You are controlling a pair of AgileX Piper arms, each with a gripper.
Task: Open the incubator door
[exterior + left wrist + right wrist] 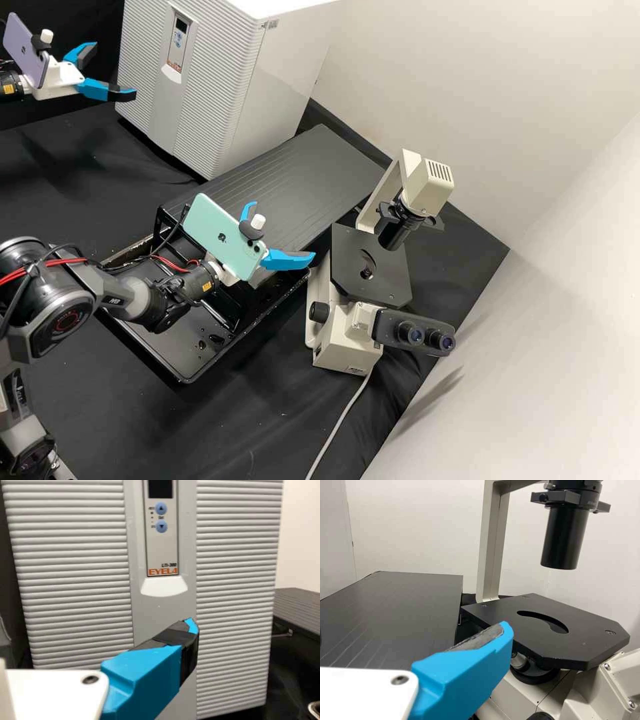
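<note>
The white ribbed incubator door (217,77) stands closed at the upper left of the high view, a grey control strip (175,80) down its middle. In front of it, at its left side, my left gripper (115,71) is held with its fingers spread and nothing between them. The left wrist view has the door (235,570) face-on, with my left gripper (187,637) before its lower middle. Off to the right of the incubator, my right gripper (283,230) hangs open and empty near the microscope; the right wrist view shows my right gripper (505,632) before the microscope stage.
A microscope (370,267) stands right of my right gripper. Between it and the incubator lies a dark ribbed board (287,180). Beneath the right arm is a black tray (180,373). A pale cable (347,410) runs from the microscope toward the front.
</note>
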